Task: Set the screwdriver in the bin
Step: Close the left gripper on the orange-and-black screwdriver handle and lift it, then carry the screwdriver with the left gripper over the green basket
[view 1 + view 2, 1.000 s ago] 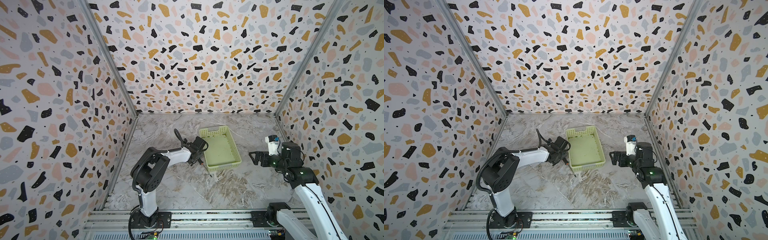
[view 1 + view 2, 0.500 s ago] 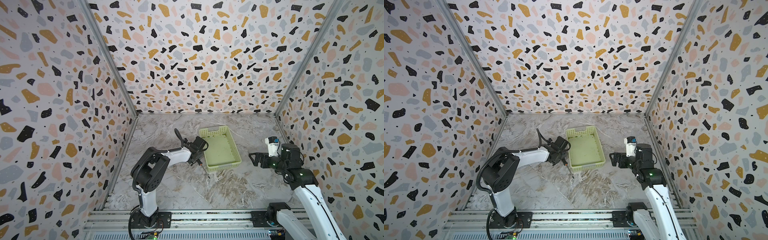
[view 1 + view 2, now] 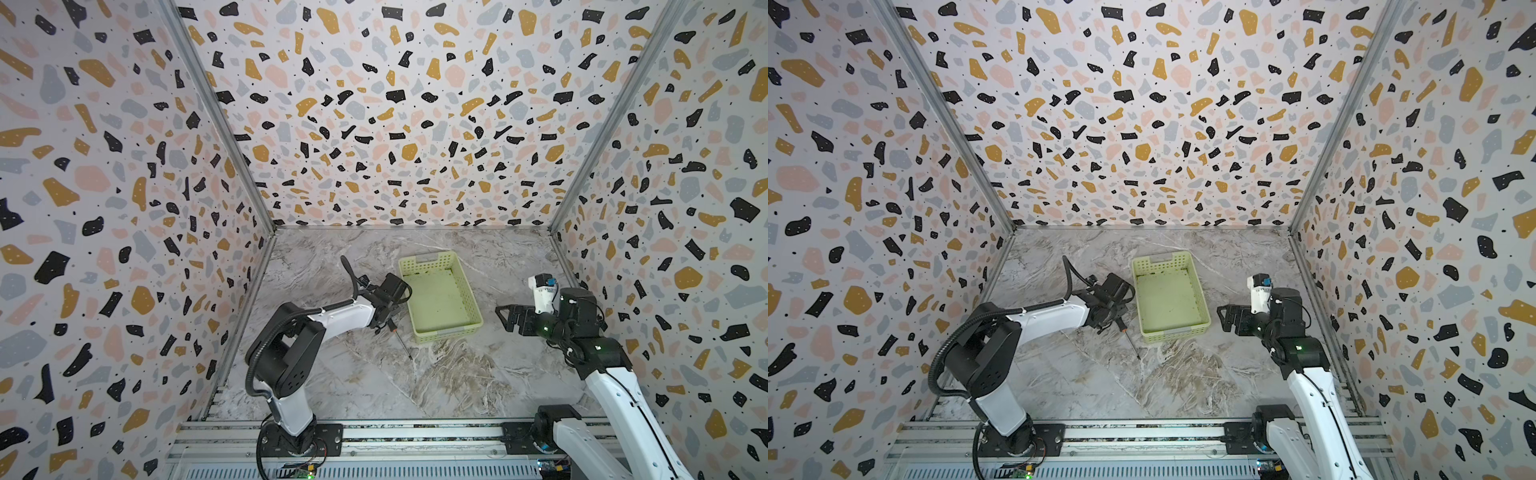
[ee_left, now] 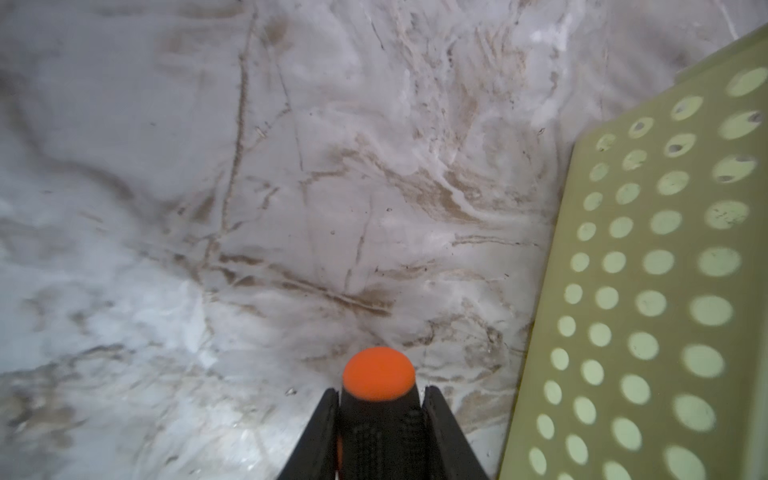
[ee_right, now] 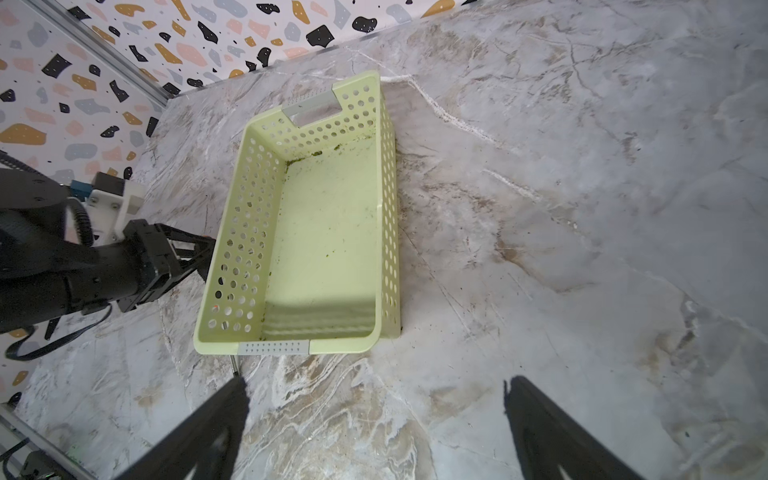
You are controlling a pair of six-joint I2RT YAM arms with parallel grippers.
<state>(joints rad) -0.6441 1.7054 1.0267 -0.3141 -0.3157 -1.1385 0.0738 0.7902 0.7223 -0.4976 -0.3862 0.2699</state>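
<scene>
Here, in both top views, a small screwdriver with a black handle, an orange-red band and a thin dark metal shaft point(image 3: 399, 337) point(image 3: 1128, 338) sits a little below the middle of the frame, just beside the lower left corner of the bin, outside it. Its long axis runs diagonally, with the handle at the upper left and the tip pointing to the lower right. The left gripper point(image 3: 384, 322) point(image 3: 1112, 321) is clamped on the handle. In the left wrist view its two black fingers point(image 4: 322, 432) press against both sides of the handle, and a rounded orange end point(image 4: 378, 376) shows between them. Whether the tip touches the grey marble-patterned tabletop point(image 3: 436, 374) cannot be told. The pale yellow-green rectangular plastic bin with perforated sides point(image 3: 467, 291) point(image 3: 1200, 291) point(image 5: 249, 232) lies at the centre, its long side running up the frame, with nothing on its floor but some dark specks. At the right, well apart from the bin, the right gripper point(image 3: 502, 318) point(image 5: 374, 386) hangs with its jaws spread wide and nothing between them.
</scene>
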